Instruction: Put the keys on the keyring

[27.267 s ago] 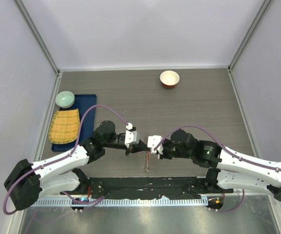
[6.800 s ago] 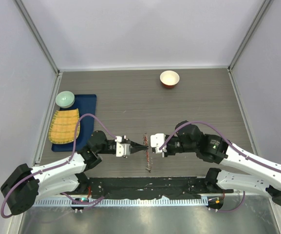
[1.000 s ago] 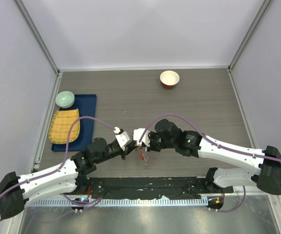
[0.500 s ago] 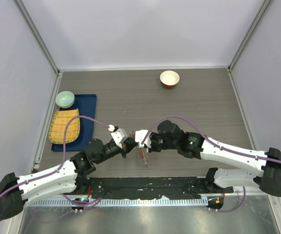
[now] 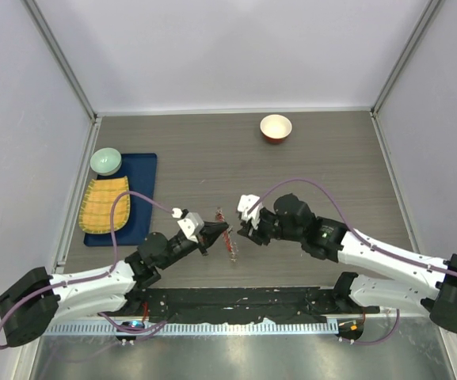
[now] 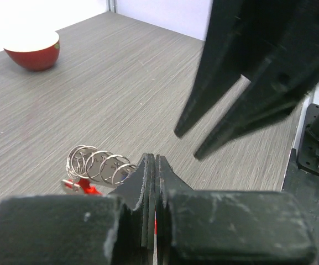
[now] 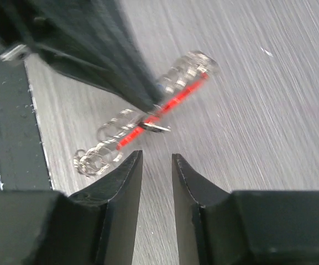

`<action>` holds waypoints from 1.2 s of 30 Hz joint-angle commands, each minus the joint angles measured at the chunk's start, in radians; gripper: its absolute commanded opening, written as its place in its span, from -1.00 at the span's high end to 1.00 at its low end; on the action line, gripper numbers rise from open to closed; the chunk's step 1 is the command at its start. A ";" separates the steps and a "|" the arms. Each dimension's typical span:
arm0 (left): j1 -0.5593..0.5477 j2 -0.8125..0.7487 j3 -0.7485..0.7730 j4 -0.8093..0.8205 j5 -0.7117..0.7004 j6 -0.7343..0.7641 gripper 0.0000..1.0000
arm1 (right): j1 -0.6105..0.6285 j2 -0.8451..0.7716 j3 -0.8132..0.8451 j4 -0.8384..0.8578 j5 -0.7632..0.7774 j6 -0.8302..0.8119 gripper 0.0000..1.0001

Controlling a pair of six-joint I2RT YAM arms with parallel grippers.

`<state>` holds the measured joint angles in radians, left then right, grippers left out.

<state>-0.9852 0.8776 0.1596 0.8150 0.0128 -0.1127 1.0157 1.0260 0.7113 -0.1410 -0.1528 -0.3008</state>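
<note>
The keyring [image 5: 227,237] is a red bar strung with silvery rings, lying slantwise between my two grippers. My left gripper [image 5: 222,230] is shut on the red bar near its middle. In the right wrist view the keyring [image 7: 170,102] runs diagonally, and a small silvery key [image 7: 158,128] pokes out beside the left fingertips. In the left wrist view the rings [image 6: 99,163] and a red end [image 6: 84,187] show left of my shut left gripper [image 6: 152,161]. My right gripper [image 5: 245,224] is open and empty just right of the keyring [image 7: 155,159]. I see no other keys.
A red-rimmed white bowl [image 5: 276,127] stands at the back and shows in the left wrist view [image 6: 34,51]. A blue tray [image 5: 142,178] at the left holds a green bowl [image 5: 106,161] and a yellow mat [image 5: 106,204]. A black rail [image 5: 236,301] runs along the near edge.
My right gripper has drawn back to the right, off the keyring, and stands open. My left gripper has swung its tips right, still shut on the keyring.
</note>
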 commanded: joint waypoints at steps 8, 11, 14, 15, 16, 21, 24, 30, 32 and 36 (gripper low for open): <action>0.005 0.008 0.004 0.224 0.030 0.080 1.00 | -0.230 -0.073 -0.118 0.305 -0.278 0.247 0.29; 0.005 -0.002 0.009 0.217 0.044 0.088 1.00 | -0.243 -0.053 -0.150 0.409 -0.294 0.273 0.30; 0.005 -0.012 0.014 0.207 0.052 0.090 1.00 | -0.256 -0.035 -0.183 0.517 -0.298 0.285 0.30; 0.005 -0.018 0.015 0.202 0.055 0.091 1.00 | -0.259 -0.029 -0.187 0.550 -0.321 0.285 0.30; 0.005 -0.020 0.015 0.200 0.056 0.093 1.00 | -0.262 -0.015 -0.190 0.560 -0.330 0.285 0.29; 0.005 -0.029 0.020 0.197 0.055 0.093 1.00 | -0.266 0.014 -0.203 0.632 -0.375 0.298 0.29; 0.005 -0.034 0.021 0.193 0.056 0.093 1.00 | -0.267 0.009 -0.217 0.668 -0.380 0.322 0.29; 0.005 -0.029 0.024 0.194 0.056 0.091 0.99 | -0.266 0.029 -0.217 0.675 -0.439 0.324 0.30; 0.005 -0.028 0.026 0.199 0.059 0.090 1.00 | -0.267 0.034 -0.217 0.678 -0.448 0.324 0.29; 0.005 -0.029 0.031 0.200 0.064 0.090 1.00 | -0.267 0.046 -0.216 0.690 -0.458 0.327 0.29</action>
<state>-0.9833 0.8639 0.1436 0.9268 0.0654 -0.0402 0.7506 1.0626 0.4915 0.4721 -0.5770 0.0147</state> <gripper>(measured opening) 0.010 0.354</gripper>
